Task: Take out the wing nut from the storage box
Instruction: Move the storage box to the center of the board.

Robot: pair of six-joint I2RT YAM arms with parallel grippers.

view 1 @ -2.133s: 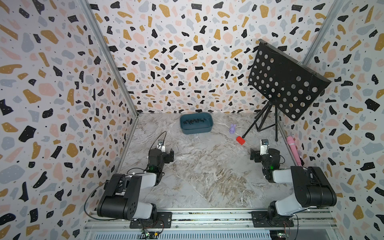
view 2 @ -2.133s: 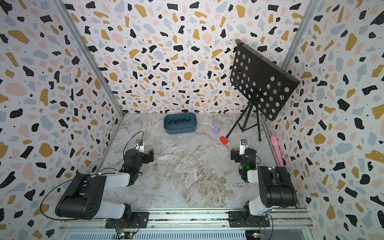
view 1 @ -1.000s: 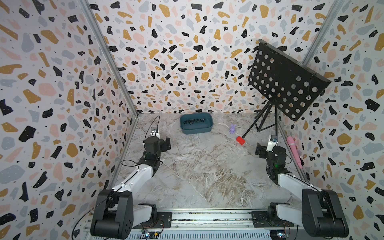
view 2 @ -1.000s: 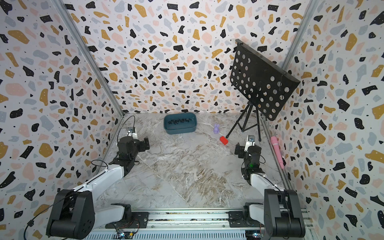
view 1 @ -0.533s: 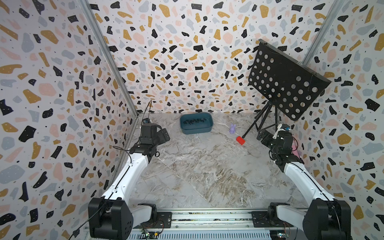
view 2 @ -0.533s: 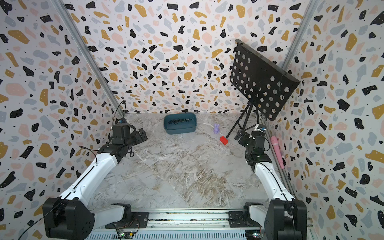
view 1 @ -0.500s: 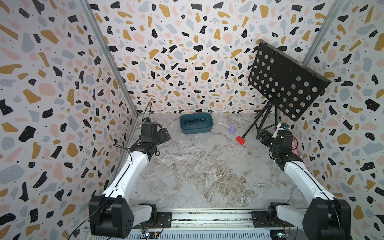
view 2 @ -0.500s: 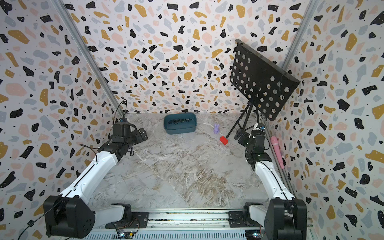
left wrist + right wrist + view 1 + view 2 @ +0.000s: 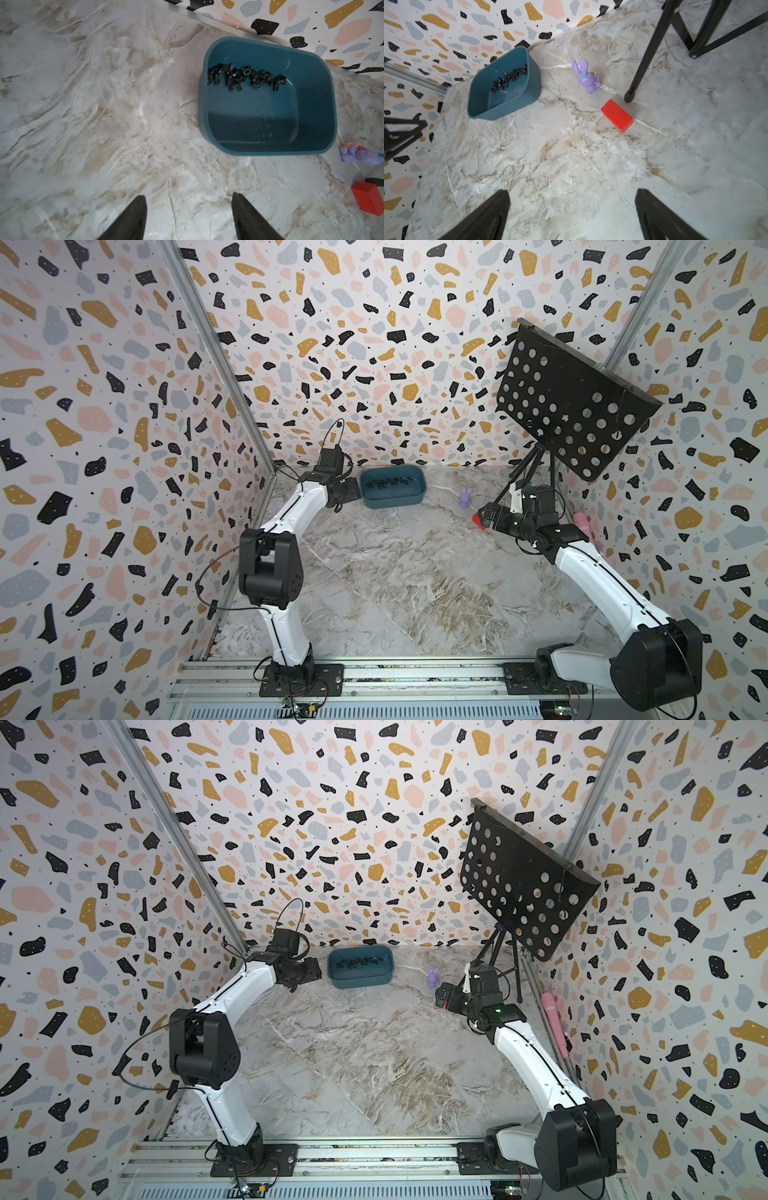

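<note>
Your left gripper (image 9: pixel 188 195) has reached just beside the shallow dark teal-blue plastic storage box (image 9: pixel 392 501), jaws parted, empty; black wing nuts (image 9: pixel 245 76) lie inside. Your right gripper (image 9: pixel 572 190) gapes, empty.

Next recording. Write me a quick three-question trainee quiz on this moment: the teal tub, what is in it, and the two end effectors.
1. True or false: the small black metal wing nuts lie inside the shallow dark teal plastic storage box.
2. The left end effector is: A) open, empty, outside the box; B) shut on a wing nut; C) deep inside the box.
3. Which end effector is nearer the small red rectangular block?
Key: 1 true; 2 A; 3 the right end effector.
</note>
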